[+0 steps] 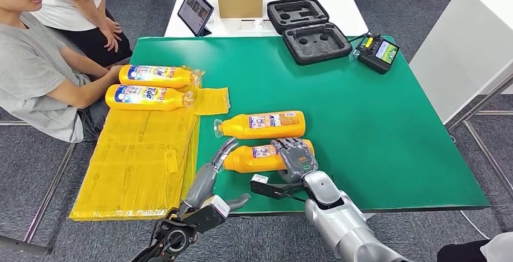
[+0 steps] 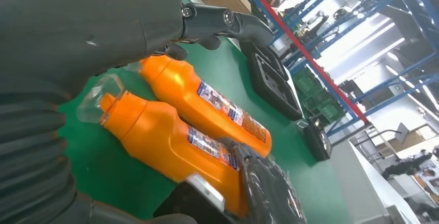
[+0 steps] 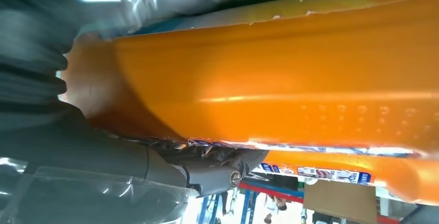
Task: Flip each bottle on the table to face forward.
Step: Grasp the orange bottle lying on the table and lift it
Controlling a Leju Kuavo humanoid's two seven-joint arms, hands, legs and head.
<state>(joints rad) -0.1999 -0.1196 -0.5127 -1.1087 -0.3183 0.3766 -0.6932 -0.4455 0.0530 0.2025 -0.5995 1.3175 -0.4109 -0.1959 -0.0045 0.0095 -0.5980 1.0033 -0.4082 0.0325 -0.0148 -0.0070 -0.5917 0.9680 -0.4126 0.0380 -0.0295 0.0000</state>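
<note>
Lying on their sides on the green surface (image 1: pixel 387 129) are four orange bottles. The word "Tide" is read on the label of the front left bottle (image 1: pixel 148 97); the label of the rear left bottle (image 1: pixel 158 75), just beyond it, is of the same blue and white pattern and also reads "Tide". Both rest at the far end of a yellow plastic sheet (image 1: pixel 139 159), beside a seated person's arm (image 1: pixel 78 89).

Right of that sheet, the middle bottle (image 1: pixel 261 124) shows a small-print label that cannot be read. Just nearer than it lies the near bottle (image 1: pixel 266 156), also with illegible small print, its clear cap pointing toward the sheet.

The right hand (image 1: pixel 295 156) is laid over the body of the near bottle, fingers curled across its top; a firm grasp is indicated in the right wrist view, where the orange body (image 3: pixel 290 79) is pressed against the palm. The left hand (image 1: pixel 222 153) is extended at the neck end of the same bottle, fingers apart and holding nothing; contact cannot be confirmed.

Beyond the bottles, an open black foam case (image 1: pixel 308 29) and a handheld controller (image 1: pixel 378 52) are noted.
</note>
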